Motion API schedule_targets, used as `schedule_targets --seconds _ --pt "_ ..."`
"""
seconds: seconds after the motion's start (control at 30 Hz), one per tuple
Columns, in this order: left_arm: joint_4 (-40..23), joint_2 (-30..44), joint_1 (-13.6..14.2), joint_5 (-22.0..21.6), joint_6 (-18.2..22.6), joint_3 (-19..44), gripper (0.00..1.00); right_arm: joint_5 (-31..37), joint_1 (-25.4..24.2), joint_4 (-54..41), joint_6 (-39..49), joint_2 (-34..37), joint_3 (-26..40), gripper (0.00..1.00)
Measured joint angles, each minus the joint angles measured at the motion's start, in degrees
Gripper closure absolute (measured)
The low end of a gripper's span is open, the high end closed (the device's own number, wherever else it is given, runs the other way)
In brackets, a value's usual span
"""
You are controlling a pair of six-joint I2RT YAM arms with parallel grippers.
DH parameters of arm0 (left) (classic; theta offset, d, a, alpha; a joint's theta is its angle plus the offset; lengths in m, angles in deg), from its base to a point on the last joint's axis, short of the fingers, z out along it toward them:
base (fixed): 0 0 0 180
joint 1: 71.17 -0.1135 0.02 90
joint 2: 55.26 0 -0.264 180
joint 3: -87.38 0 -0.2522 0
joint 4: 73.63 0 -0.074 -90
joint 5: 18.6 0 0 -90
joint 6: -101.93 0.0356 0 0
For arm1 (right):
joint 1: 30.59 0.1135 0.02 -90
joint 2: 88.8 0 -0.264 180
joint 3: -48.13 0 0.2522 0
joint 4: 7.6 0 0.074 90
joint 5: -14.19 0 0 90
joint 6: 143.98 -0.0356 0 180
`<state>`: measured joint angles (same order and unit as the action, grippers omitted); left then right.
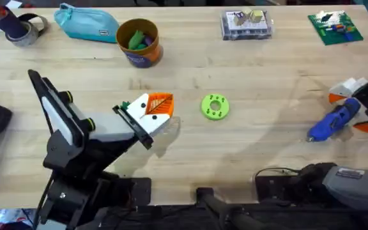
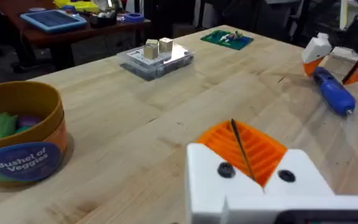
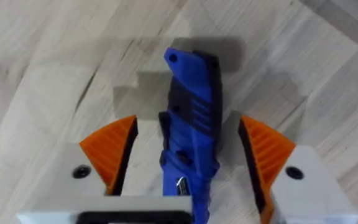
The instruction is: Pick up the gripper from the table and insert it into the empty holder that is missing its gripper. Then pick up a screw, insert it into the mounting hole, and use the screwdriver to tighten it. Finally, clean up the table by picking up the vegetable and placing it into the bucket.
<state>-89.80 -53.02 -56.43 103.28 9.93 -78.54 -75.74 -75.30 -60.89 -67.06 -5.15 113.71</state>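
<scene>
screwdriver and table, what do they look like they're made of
The screwdriver: likely molded plastic, glossy blue with ribbed black sections. The table: wood, seemingly butcher block, with pale joined strips, visible grain and a smooth, low-sheen finish.

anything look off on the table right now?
Nothing spilled or broken. The bucket stands upright and already holds green and purple pieces. The screwdriver lies flat on the table, between the open right hand.

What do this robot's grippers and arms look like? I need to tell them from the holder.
The right gripper has white finger bodies with orange ribbed pads and dark screws. The left gripper matches. The arm links are black and light grey.
</scene>
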Motion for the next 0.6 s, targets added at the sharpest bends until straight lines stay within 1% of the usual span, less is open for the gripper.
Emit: schedule_targets --seconds 0.2,0.43,0.5,0.6 --pt "0.00 0.00 0.00 0.00 0.00 0.00 0.989 0.80 0.00 1.28 -0.24 3.41 -0.02 0.018" --pt "0.00 0.00 0.00 0.00 0.00 0.00 0.989 1.21 0.00 2.92 -0.24 4.53 -0.02 0.028" --pt "0.00 0.00 0.00 0.00 0.00 0.00 0.989 1.24 0.00 3.34 -0.25 4.55 -0.02 0.080" --pt "0.00 0.00 0.00 0.01 0.00 0.00 0.989 1.48 0.00 3.59 -0.38 4.55 -0.02 0.220"
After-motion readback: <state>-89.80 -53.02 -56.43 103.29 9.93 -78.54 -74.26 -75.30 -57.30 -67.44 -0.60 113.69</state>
